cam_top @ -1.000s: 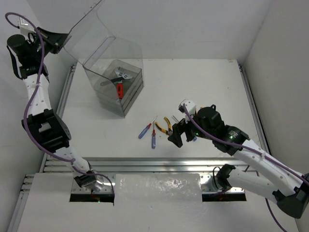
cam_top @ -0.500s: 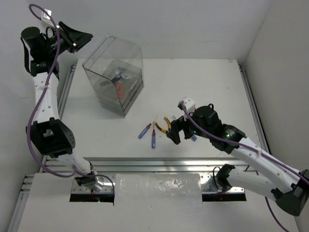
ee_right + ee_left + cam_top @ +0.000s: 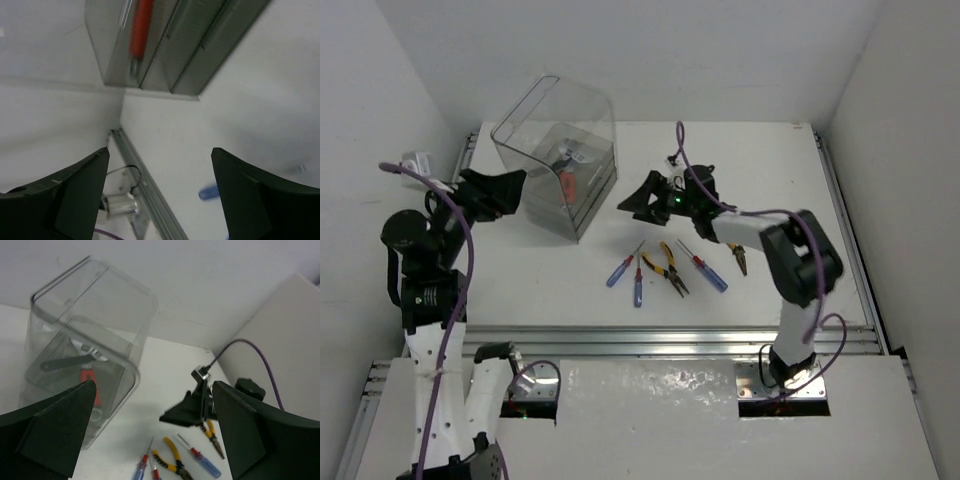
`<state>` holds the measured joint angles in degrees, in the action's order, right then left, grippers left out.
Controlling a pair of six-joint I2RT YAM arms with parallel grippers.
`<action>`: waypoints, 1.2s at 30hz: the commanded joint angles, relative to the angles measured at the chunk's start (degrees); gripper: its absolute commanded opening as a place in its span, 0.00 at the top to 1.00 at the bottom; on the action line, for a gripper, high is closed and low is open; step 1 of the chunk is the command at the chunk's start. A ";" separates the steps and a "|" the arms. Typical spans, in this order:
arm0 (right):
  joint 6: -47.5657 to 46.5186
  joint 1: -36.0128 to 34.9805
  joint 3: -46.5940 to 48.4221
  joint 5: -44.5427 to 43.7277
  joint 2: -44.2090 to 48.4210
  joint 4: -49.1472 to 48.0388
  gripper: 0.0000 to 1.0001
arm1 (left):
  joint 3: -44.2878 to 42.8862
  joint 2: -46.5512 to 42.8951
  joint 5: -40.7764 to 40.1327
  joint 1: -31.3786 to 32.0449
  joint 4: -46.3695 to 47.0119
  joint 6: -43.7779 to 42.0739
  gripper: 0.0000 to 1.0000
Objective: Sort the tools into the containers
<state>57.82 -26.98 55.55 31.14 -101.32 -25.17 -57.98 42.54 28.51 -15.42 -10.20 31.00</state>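
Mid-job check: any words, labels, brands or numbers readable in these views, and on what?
No text can be read in any view.
The wrench in the clear box: small marks near its head, too blurred to read.
The white tag at the far left of the top view: too small to read.

A: What lies on the white tabletop [image 3: 750, 170]?
B: A clear box [image 3: 535, 195] at ten o'clock. Toward six, a loose row: blue screwdriver [image 3: 618, 271], second blue screwdriver [image 3: 638, 288], yellow pliers [image 3: 666, 270], third blue screwdriver [image 3: 711, 278], with second pliers [image 3: 737, 259] at its two o'clock.
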 commanded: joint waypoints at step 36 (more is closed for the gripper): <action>25.06 0.26 48.25 8.50 -46.16 -18.43 0.91 | 14.29 -7.04 -16.12 9.71 -1.76 -8.94 0.00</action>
<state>83.22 -26.30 101.08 40.53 -147.48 -41.89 -42.68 36.16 11.68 -6.33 -13.58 22.76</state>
